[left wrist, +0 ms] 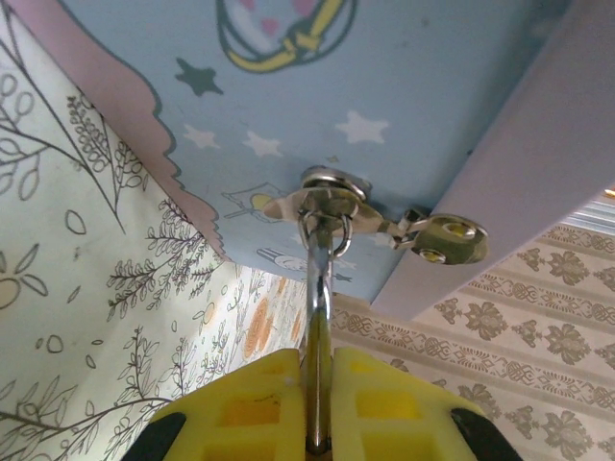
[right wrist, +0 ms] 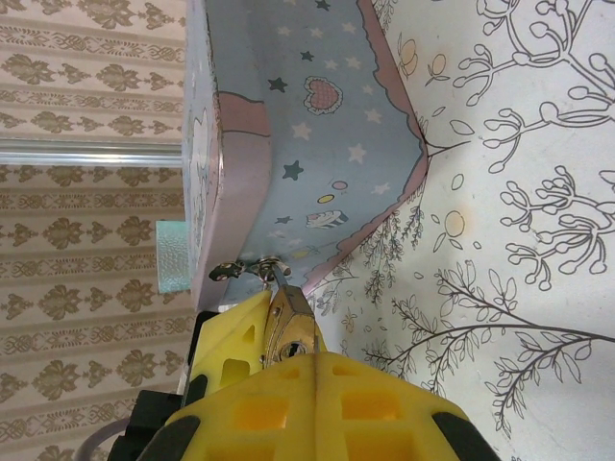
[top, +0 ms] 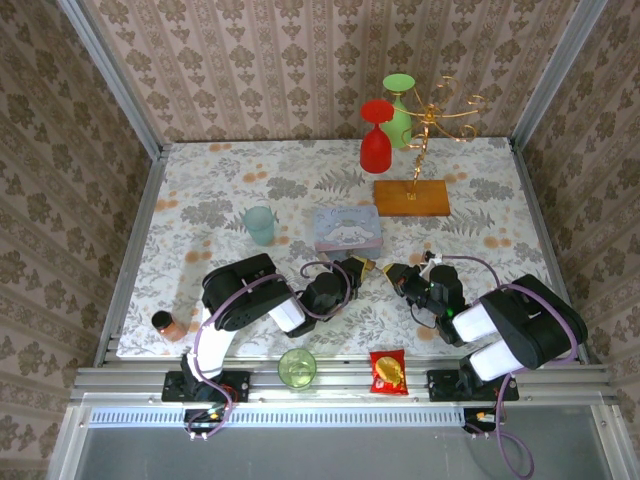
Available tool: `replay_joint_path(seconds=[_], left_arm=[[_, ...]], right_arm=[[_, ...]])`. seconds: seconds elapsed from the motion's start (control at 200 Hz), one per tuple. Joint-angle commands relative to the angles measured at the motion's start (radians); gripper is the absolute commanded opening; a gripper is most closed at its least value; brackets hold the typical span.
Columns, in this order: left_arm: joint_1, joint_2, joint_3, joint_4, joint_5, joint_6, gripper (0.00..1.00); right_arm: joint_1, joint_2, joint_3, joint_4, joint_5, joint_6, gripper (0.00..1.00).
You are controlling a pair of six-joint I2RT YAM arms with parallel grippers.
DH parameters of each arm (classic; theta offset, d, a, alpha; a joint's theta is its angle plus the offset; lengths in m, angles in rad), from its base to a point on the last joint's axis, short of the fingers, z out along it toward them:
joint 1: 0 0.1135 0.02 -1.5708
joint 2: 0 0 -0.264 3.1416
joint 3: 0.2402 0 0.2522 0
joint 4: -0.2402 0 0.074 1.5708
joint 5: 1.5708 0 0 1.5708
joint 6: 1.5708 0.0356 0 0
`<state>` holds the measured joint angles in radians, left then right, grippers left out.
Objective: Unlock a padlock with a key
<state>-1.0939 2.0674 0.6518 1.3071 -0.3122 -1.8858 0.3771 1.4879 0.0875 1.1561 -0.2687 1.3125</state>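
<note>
**Item 1, left gripper [left wrist: 318,363].** The jaws are pressed together on a thin strip of metal seen edge-on. I take this strip for the padlock [right wrist: 288,331], pinched flat between the pads.

**Item 2, right gripper [right wrist: 309,367].** The jaws are pressed together. Their tip sits just under the padlock's brass body, close beside the left finger. I cannot make out the key. If these jaws hold it, the pads hide it.

**Item 3, padlock.** It lies straight ahead of both sets of jaws. Its thin loop is threaded through the latch [left wrist: 332,200] on the side wall of the tin [top: 348,228].

**Item 4, tin.** It stands just beyond the jaws, flat on the table [right wrist: 538,144], with its latch side facing both tips.

**Item 5, cup [top: 260,224].** It stands past the tin and off to the left of the left jaws, well apart from the work.

**Handling note.** I judge the step in hand to be seating the key in the keyhole and turning it.
- I hold the left pinch firm so the body cannot swing on the latch.
- I line the right tip up with the lock's long axis, push along that axis only, then twist from the wrist in small moves.
- A sideways shove could slide the tin or lever the lock out of the pinch.
- The two tips are crowded, so I watch for the fingers knocking together.
</note>
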Motion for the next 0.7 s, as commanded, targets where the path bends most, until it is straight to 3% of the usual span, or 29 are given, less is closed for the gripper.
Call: replay_joint_path(seconds=[0.0,0.275,0.695], left_arm=[[-0.012,0.026,0.016,0.005,0.002,-0.017,0.00],[-0.014,0.035,0.016,0.004,-0.005,-0.022,0.00],[-0.010,0.037,0.019,0.004,-0.001,-0.029,0.00]], right_arm=[[0.002,-0.006,-0.002,0.029,-0.002,-0.011,0.00],[0.001,-0.017,-0.020,0.012,0.009,-0.015,0.00],[0.002,-0.212,-0.007,-0.203,0.026,-0.080,0.00]])
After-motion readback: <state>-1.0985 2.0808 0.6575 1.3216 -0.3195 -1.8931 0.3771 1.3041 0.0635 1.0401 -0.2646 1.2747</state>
